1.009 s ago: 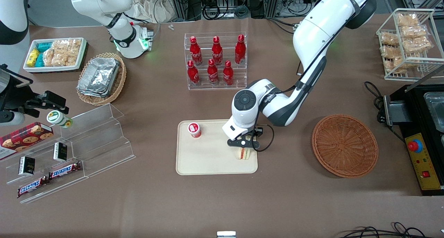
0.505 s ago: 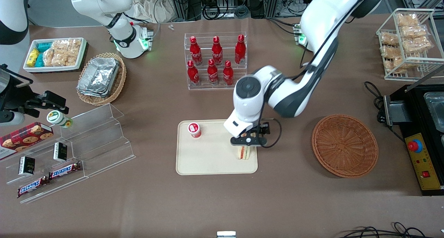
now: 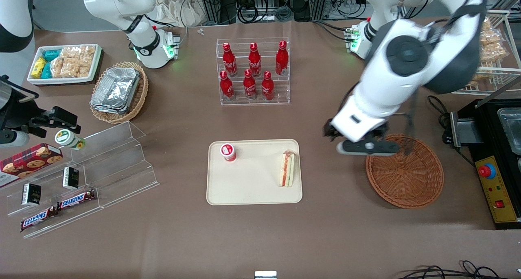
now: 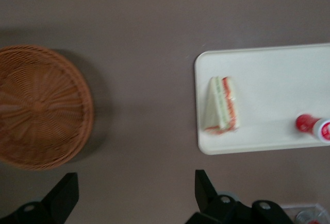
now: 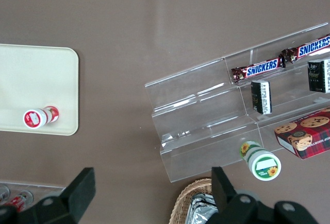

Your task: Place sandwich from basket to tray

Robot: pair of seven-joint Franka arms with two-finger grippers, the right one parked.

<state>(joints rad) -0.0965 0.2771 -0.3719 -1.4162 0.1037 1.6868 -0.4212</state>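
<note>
Your sandwich (image 3: pixel 287 168) lies on the tray (image 3: pixel 248 189), near the tray edge that faces the basket (image 3: pixel 405 171), with bare tray all around it and nothing touching it. It rests on an edge, striped filling edge up, its long axis running along the tray's short side: the narrow tip points away from the front camera, the broad end toward it. A small red-capped cup (image 3: pixel 228 152) stands well apart on the same tray, toward the parked arm's end. The basket holds nothing, so the placing looks done and the step in hand is the retreat. The claw (image 4: pixel 136 195) is released, jaws spread wide and gripping nothing, and it hangs high above the bare surface (image 3: pixel 333 214) between tray and basket, just at the basket's rim. To finish well, you should carry the arm away at height, sweeping neither over the tray nor low across the basket rim, so nothing nudges the wedge off its resting edge.
</note>
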